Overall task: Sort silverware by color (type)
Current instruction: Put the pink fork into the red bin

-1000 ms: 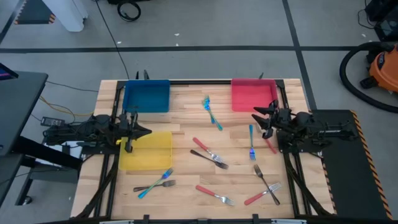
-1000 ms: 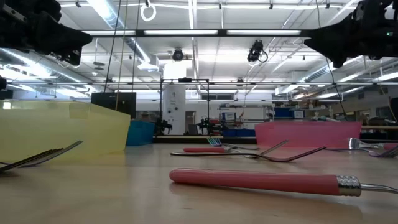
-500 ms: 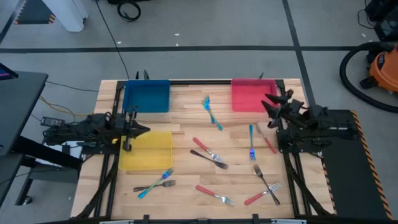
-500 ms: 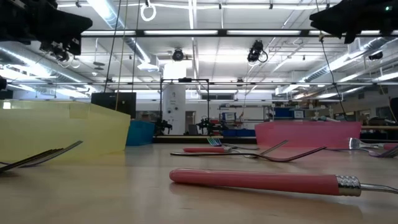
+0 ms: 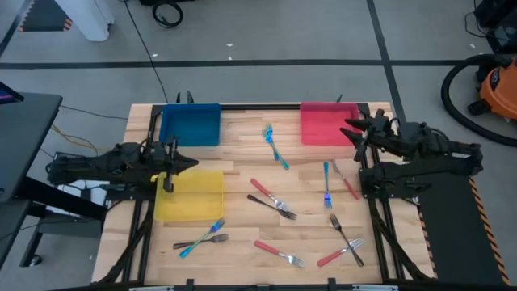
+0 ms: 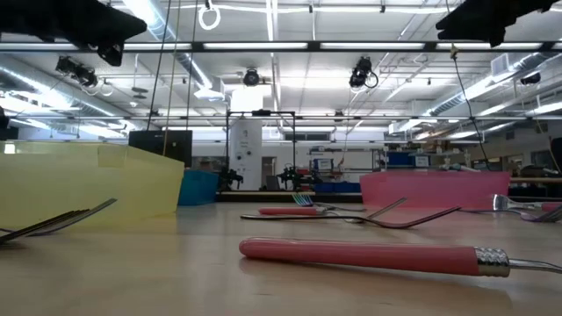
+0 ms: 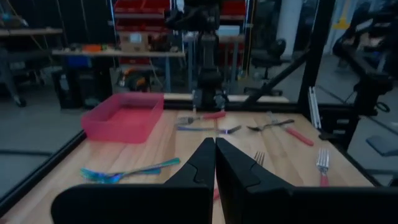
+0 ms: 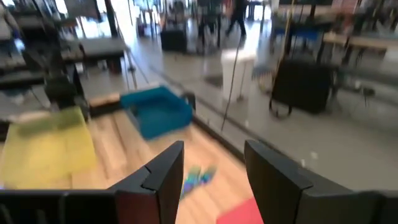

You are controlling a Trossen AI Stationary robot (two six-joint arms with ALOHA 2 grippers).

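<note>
The forks lie scattered on the wooden desk, none of them inside a tray: a blue fork lies near the far edge between the blue tray and the red tray; another blue fork and a red fork lie side by side near the right edge, just in front of the red tray; a red fork and a black fork lie close together in the middle of the desk; a blue fork and a black fork lie crossed near the front edge, in front of the yellow tray; one more red fork lies at the front edge in the middle, and a black fork crosses a red fork toward the front right corner. The left gripper hangs over the left edge of the desk, between the blue tray and the yellow tray, with its jaws clenched together and nothing between them, as the left wrist view shows. The right gripper hangs over the right edge, beside the red tray, with its jaws partly open and nothing in them
</note>
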